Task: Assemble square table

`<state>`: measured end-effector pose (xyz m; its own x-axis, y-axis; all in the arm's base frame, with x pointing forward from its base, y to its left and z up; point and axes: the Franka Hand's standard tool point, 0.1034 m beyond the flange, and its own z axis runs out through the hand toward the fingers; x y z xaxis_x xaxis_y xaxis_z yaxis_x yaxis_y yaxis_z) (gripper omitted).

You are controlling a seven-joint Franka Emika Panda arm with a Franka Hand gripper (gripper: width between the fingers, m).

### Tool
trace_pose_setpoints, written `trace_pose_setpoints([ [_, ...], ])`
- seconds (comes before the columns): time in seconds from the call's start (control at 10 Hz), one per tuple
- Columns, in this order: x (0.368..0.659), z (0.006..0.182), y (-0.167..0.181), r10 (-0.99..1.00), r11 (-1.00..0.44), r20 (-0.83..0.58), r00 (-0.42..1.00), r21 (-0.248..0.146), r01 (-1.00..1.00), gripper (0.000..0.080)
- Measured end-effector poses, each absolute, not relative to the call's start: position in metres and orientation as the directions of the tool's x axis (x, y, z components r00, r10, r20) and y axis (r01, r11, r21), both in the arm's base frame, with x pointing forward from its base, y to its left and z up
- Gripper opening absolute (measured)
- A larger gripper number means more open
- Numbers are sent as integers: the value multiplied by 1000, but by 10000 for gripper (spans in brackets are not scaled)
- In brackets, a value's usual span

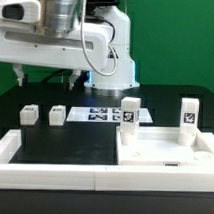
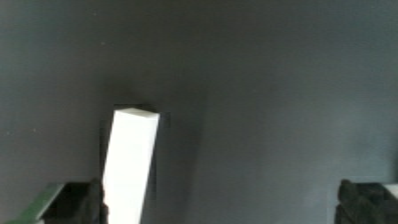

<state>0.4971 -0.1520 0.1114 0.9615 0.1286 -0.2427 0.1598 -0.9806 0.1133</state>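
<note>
Square table slab (image 1: 159, 147) with two upright leg blocks (image 1: 129, 110) on it; two lying leg blocks (image 1: 29, 113) beside the marker board (image 1: 100, 114). Gripper (image 2: 217, 200) spread wide, holding nothing.

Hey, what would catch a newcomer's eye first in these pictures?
A large white plastic square slab fills the exterior view's lower right, with two small white tagged leg blocks upright at its far edge. Two more blocks lie on the black table at the left.
</note>
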Motion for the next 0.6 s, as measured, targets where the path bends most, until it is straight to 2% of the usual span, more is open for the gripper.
trace_pose_setpoints([
  [0.4,495,110,-157,130,-981,-246,961,112,162,649],
  [0.5,486,108,-159,90,-990,-263,961,79,115,649],
  [0.6,475,102,-158,70,-993,-262,962,73,92,649],
])
